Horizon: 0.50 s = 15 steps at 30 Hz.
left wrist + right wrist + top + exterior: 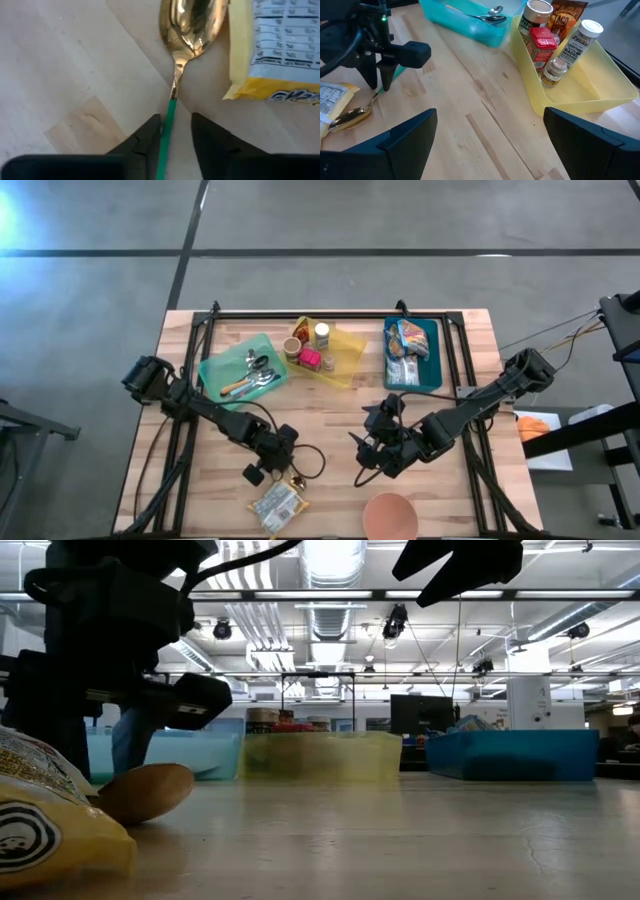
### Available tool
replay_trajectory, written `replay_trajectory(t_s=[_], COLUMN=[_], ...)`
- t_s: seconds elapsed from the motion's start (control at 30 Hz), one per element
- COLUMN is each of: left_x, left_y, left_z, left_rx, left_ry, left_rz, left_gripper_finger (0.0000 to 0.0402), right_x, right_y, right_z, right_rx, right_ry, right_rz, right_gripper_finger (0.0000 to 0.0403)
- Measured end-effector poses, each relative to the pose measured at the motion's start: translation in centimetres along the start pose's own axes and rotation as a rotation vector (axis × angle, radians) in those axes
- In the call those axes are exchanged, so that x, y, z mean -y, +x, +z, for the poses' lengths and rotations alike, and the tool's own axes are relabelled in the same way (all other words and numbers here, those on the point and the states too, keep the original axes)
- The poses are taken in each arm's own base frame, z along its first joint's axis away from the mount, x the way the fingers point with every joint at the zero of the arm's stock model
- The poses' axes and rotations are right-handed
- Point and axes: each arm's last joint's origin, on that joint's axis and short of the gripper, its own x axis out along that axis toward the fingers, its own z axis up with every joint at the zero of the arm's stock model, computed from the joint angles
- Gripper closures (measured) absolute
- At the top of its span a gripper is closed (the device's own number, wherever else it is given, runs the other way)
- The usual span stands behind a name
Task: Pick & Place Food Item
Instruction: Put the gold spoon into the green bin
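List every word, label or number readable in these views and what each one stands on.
"TACO": on the brown seasoning packet in the yellow bin.
Yellow snack bag: a nutrition table and blue lettering, too blurred to read.
Red-labelled jar and white-capped bottle: labels too small to read.
Packets in the blue bin: unreadable.

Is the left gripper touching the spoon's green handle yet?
Cannot tell. In the left wrist view the left gripper straddles the gold spoon's green handle, but contact isn't plainly shown.
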Motion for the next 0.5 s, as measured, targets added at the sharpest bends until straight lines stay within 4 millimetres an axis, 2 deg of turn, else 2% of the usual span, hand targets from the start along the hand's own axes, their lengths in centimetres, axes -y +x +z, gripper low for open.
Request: replay_trajectory(t_s=[0.23, 0.5], left_x=[0.04, -0.03], left_y=[-0.03, -0.07], left_z=[-0.08, -0.05], left_rx=[-0.011, -0.016], left_ry=[0.037, -0.008], left_rz=[0.01, 0.034], left_gripper_finger=[0.0386, 0.0398], right_x=[-0.02, -0.01], right_y=[-0.02, -0.01], right_z=[-0.01, 0.0], right_rx=[0.0, 0.0], right_ry=[0.001, 0.002], right_rz=[0.001, 0.0], right_gripper_finger=[0.0038, 0.0038])
